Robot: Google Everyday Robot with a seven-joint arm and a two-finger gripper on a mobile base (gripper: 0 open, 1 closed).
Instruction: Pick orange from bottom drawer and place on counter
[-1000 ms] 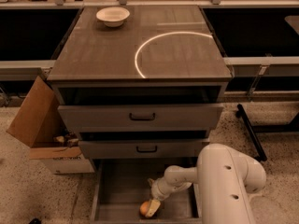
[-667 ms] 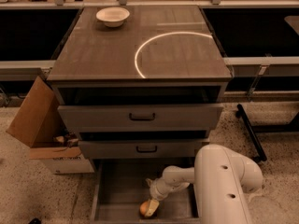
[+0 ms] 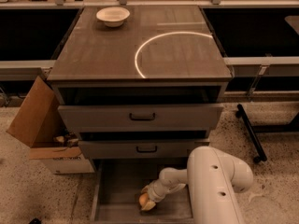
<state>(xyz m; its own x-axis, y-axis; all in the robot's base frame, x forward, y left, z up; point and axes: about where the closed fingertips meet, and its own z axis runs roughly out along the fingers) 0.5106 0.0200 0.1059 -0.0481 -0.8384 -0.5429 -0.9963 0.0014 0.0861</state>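
The bottom drawer is pulled out at the foot of the cabinet, showing its flat grey floor. The small orange sits near the drawer's front middle, between the pale fingers of my gripper. The gripper reaches in from the right on a white arm and is closing on the orange. The counter is the glossy brown top above, marked with a bright white arc.
A white bowl stands at the counter's back left. The two upper drawers are slightly open. An open cardboard box stands on the floor left of the cabinet. A black frame leg lies on the floor at right.
The gripper has closed in on the orange. The orange has shifted a little to the left and away from the drawer's front edge, together with the gripper.
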